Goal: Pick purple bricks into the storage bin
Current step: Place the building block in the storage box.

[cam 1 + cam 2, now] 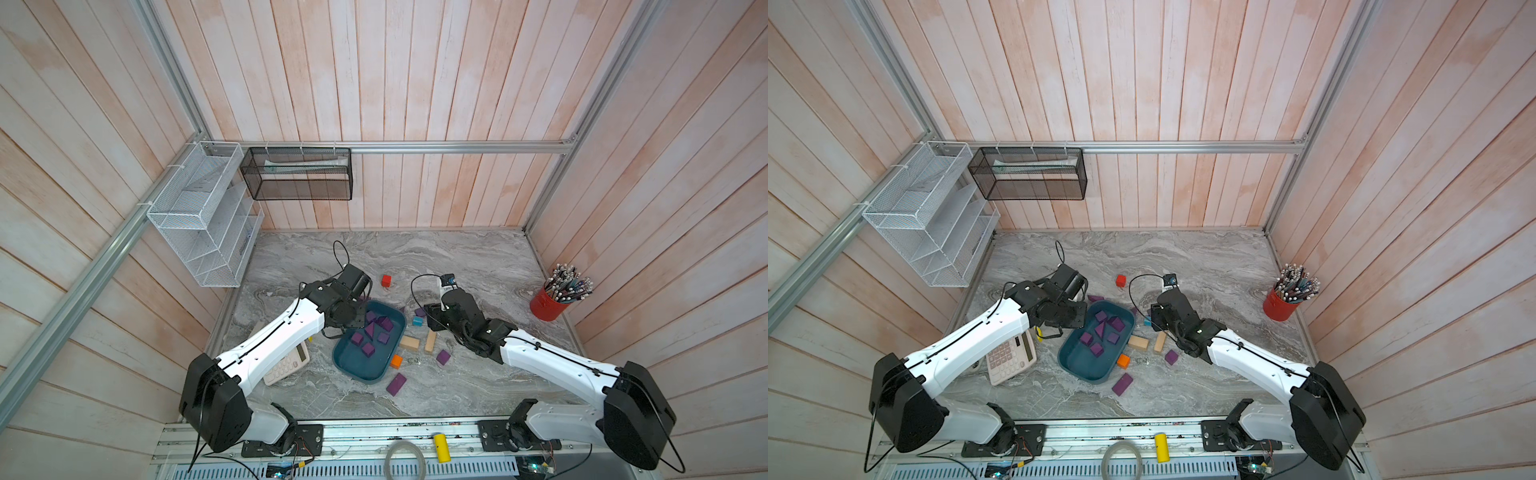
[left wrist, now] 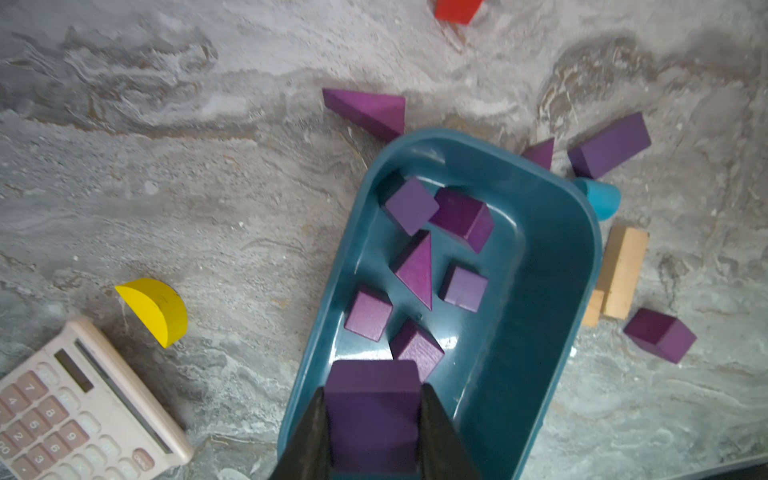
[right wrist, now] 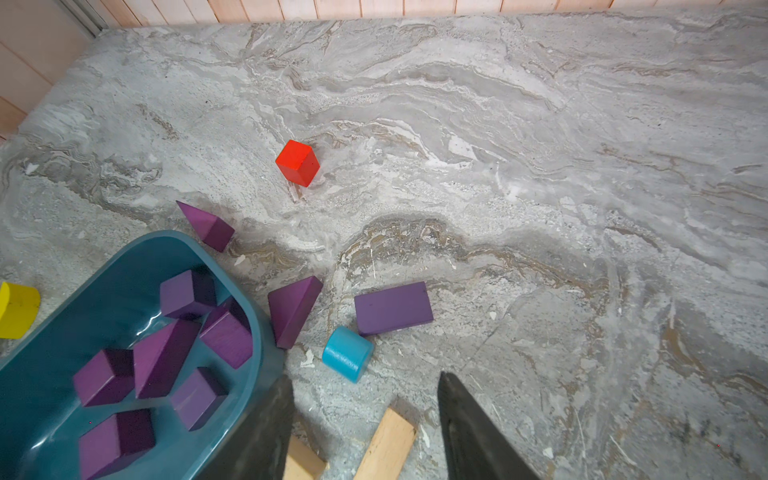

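Step in hand: drop-off. Left hand (image 2: 374,390) pinches a purple brick (image 2: 372,415) btwn its fingers, held up above the storage bin (image 2: 540,291), not yet let go. Next move, I'd judge: spread the fingers & let it fall. Six purple bricks (image 2: 415,270) lie in the bin, bunched to one side, so the bare half of the floor is the safer spot, away from the rim.

Right hand (image 3: 365,376) is spread & empty, low over the table (image 3: 540,166) just beside the bin, w/ tan blocks (image 3: 386,444) under it. Its closest picks look like a purple wedge (image 3: 293,309) right against the bin wall and a flat purple oblong (image 3: 392,307) near that. A blue cylinder (image 3: 347,353) sits btwn those two & the hand, so it could get knocked or grabbed by mistake.

Also loose on the table: a second wedge (image 3: 208,226) at the bin's far end, a purple cube (image 1: 443,357), another oblong (image 1: 396,384).

Not for the bin: red cube (image 3: 298,163), orange cube (image 1: 396,361) just beside the bin, yellow half-round (image 2: 156,309), calculator (image 2: 83,407).
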Motion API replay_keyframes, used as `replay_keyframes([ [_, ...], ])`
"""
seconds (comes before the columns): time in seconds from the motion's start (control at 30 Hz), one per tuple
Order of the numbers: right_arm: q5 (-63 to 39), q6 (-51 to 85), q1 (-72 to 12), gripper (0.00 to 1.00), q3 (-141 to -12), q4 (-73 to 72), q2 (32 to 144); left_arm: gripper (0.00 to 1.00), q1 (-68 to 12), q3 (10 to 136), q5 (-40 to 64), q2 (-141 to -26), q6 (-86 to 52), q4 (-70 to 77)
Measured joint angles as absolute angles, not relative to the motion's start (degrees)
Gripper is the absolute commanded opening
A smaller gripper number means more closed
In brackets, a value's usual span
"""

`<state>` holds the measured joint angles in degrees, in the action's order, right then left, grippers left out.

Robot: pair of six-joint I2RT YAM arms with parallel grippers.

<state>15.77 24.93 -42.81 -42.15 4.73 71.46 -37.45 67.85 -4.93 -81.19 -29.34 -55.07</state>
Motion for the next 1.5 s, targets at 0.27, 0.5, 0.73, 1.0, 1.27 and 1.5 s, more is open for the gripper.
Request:
replay_keyframes([
  [0.27, 15.3, 25.9, -42.5, 0.58, -42.2, 4.8, 70.8, 0.25, -43.9, 62.5, -3.4, -81.2, -32.7, -54.5],
  [0.5, 15.3, 26.3, -42.4, 0.57, -42.2, 5.0, 70.7, 0.25, -46.5, 62.0, -1.6, -84.0, -33.8, -52.3],
  [0.73, 15.3, 26.6, -42.0, 0.58, -42.1, 5.6, 69.6, 0.25, -48.3, 61.8, 0.3, -86.5, -33.7, -51.3],
  [1.0, 15.1, 26.8, -41.8, 0.57, -42.0, 5.7, 69.6, 0.25, -50.1, 60.2, 4.0, -87.2, -33.6, -48.3],
  [1.27, 15.1, 26.8, -41.6, 0.58, -42.0, 5.7, 69.7, 0.25, -50.1, 58.7, 5.7, -91.6, -32.8, -45.5],
  [1.5, 15.1, 26.8, -41.5, 0.57, -42.0, 5.7, 70.3, 0.25, -49.9, 57.8, 5.7, -95.5, -32.3, -44.0],
])
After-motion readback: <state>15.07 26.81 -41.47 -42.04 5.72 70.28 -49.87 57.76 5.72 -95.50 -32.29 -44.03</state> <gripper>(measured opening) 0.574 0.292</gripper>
